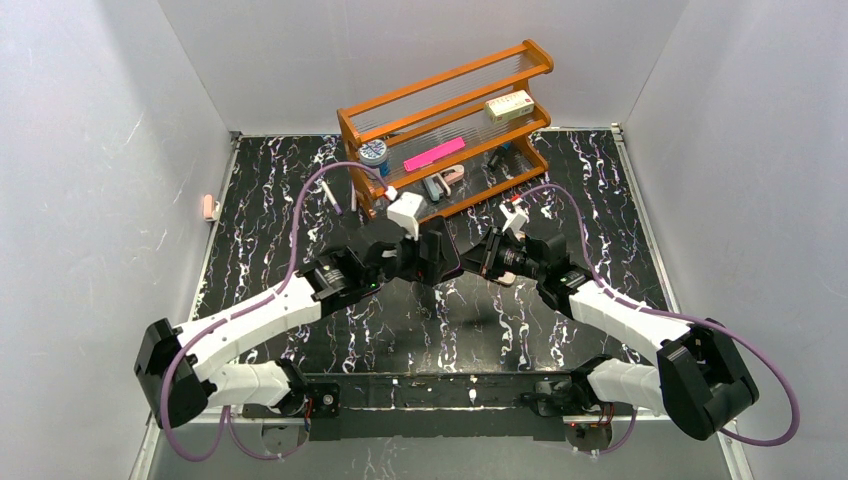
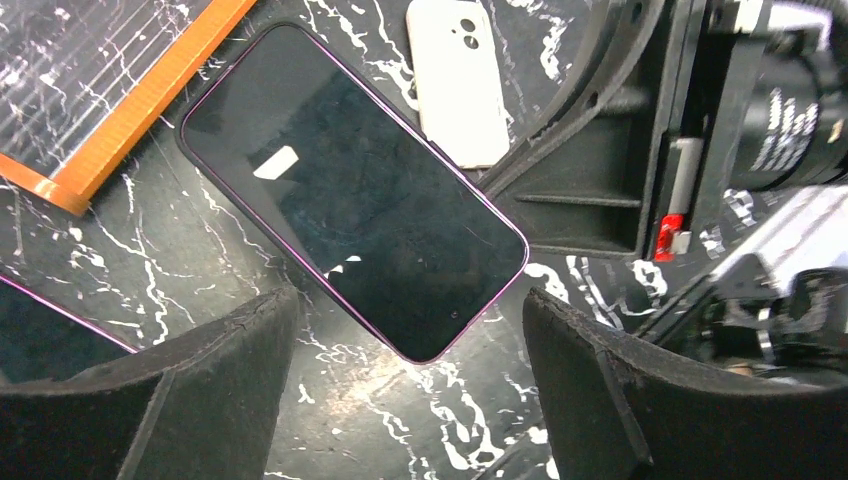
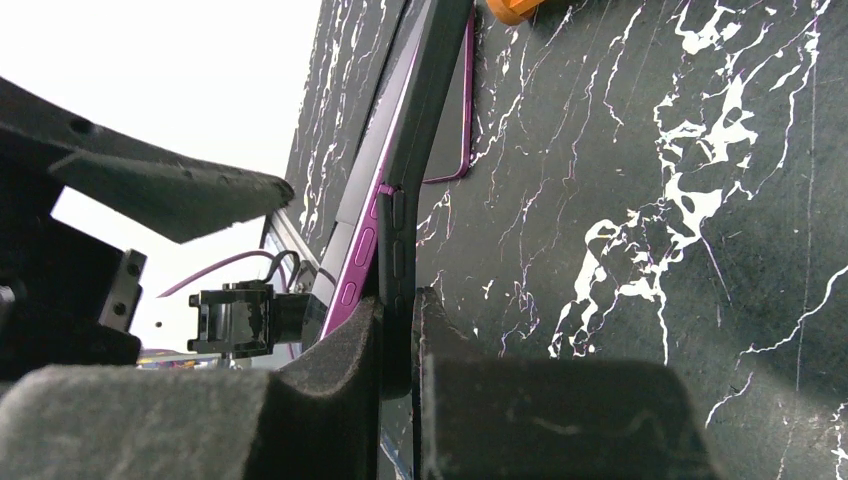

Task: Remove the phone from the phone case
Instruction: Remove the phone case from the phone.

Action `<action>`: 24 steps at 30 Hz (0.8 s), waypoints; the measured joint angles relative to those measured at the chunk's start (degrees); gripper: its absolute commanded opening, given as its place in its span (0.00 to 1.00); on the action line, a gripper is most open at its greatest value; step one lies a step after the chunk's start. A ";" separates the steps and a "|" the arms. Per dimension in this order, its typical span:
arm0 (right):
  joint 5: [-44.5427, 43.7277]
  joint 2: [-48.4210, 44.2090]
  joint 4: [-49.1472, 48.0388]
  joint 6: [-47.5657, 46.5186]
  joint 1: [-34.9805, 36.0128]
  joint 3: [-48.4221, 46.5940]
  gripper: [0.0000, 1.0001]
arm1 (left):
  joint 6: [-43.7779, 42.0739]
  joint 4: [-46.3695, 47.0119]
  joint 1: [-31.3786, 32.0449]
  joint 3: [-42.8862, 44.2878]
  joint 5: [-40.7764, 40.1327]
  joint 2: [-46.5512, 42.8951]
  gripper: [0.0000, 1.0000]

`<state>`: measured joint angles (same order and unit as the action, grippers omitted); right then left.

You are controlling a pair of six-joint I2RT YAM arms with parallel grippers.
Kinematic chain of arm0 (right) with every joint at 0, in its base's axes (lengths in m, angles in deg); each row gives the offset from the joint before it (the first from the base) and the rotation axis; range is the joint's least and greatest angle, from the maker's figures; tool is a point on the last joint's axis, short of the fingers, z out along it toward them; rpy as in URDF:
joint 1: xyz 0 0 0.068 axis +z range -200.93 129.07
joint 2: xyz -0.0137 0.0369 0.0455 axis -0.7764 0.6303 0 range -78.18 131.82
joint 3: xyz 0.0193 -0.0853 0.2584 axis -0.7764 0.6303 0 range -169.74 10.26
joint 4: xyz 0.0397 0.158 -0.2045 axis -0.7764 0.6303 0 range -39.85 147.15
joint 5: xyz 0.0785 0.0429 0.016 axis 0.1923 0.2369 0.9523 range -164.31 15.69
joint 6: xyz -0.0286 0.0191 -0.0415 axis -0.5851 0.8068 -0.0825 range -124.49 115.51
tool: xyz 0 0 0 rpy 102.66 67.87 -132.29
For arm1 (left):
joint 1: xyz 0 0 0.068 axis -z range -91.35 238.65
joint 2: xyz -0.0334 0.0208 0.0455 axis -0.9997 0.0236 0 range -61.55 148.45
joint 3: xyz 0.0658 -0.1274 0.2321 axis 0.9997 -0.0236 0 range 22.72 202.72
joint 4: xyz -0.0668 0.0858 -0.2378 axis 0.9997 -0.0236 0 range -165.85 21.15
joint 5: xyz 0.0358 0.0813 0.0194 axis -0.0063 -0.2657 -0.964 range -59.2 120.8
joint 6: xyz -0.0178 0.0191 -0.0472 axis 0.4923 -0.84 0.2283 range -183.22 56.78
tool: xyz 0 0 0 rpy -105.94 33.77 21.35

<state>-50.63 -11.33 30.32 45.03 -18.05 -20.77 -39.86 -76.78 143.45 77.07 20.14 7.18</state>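
Phone case gripped edge-on
Right tool clamps its black edge; left tool spread wide; arm lettering blurred.

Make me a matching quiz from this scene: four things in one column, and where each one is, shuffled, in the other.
1 purple-edged phone
2 black phone case
3 orange rack
4 cream phone

A flat on the table
B at the table's far side
C pinched by the right gripper
D between the left gripper's open fingers

Pairs: 1-D, 2-C, 3-B, 4-A
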 measured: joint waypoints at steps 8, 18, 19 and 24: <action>0.11 0.11 0.02 2.21 0.00 0.00 0.01 | -10.40 -1.36 10.34 2.67 -14.12 6.88 0.74; 0.87 0.76 -0.50 3.80 0.00 0.57 0.01 | -17.55 -1.57 14.05 5.42 -26.29 9.35 0.72; 0.85 0.76 -0.72 3.91 0.00 0.72 0.01 | -17.86 -1.60 14.05 5.44 -26.49 9.35 0.72; 0.94 0.79 -1.25 4.42 -0.02 0.92 0.01 | -19.19 -2.43 14.34 5.79 -27.10 9.77 0.72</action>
<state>-49.69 -10.55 29.07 49.44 -18.07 -19.85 -59.05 -79.20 157.79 82.86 -6.96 16.95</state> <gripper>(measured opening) 0.152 0.726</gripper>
